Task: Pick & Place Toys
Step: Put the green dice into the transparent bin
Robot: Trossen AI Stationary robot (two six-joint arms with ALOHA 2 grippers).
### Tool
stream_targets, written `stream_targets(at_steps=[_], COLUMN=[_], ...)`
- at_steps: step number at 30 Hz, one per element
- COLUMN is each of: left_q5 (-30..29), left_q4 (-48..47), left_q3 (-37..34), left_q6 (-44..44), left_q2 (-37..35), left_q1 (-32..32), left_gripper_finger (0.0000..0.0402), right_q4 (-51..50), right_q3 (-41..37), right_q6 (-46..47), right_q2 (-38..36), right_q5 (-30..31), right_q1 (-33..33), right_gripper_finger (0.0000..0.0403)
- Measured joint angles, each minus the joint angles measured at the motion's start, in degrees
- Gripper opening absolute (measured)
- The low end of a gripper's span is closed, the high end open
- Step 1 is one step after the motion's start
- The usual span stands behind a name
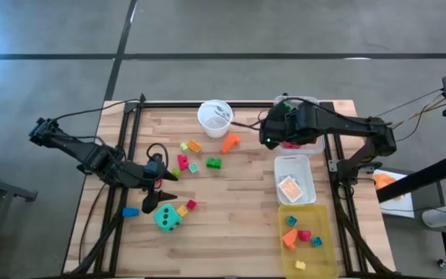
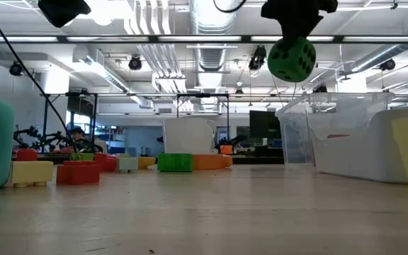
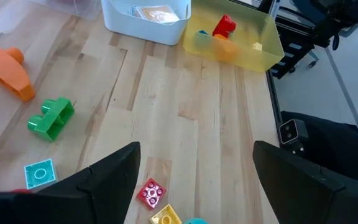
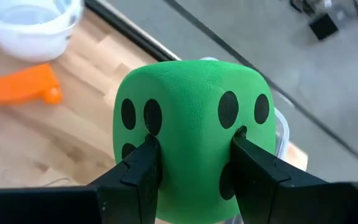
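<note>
Carrying step: my right pincer (image 4: 191, 174) squeezing green foam die with dark pips (image 4: 191, 124), hanging high over counter (image 1: 238, 194) beside clear plastic bin (image 2: 331, 134). Next: centring over bin, lowering, easing jaws apart. Left pincer (image 3: 194, 180) waiting, gaping, holding nothing.

Right end effector (image 4: 191, 177) raised, clamped; left end effector (image 3: 194, 180) also raised, spread.

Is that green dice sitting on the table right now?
No, the right gripper holds the green dice in the air, well above the table.
</note>
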Motion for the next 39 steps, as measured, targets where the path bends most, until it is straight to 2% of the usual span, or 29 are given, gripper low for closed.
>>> stream_targets(at_steps=[13, 17, 22, 28, 39], left_q5=[0.00, 0.00, 0.00, 0.00, 0.00], left_q4=[0.02, 0.02, 0.11, 0.06, -0.01], left_q3=[0.00, 0.00, 0.00, 0.00, -0.02], left_q6=[-0.02, -0.04, -0.04, -0.04, -0.02], left_q2=[0.00, 0.00, 0.00, 0.00, 0.00], left_q1=[0.00, 0.00, 0.00, 0.00, 0.00], left_gripper_finger=[0.0314, 0.0314, 0.0314, 0.0314, 0.0314], right_q4=[0.08, 0.37, 2.61, 6.48, 6.41], right_q3=[-3.74, -5.61, -6.01, -6.01, -6.49], right_q6=[16.53, 15.45, 9.89, 8.32, 8.07], right_q2=[0.07, 1.36, 3.79, 6.03, 10.79], right_q5=[-1.34, -2.51, -0.68, -2.51, -3.77], right_q1=[-7.80, -11.26, -14.27, -18.61, -20.68], right_gripper_finger=[0.0146, 0.0146, 0.0146, 0.0146, 0.0141])
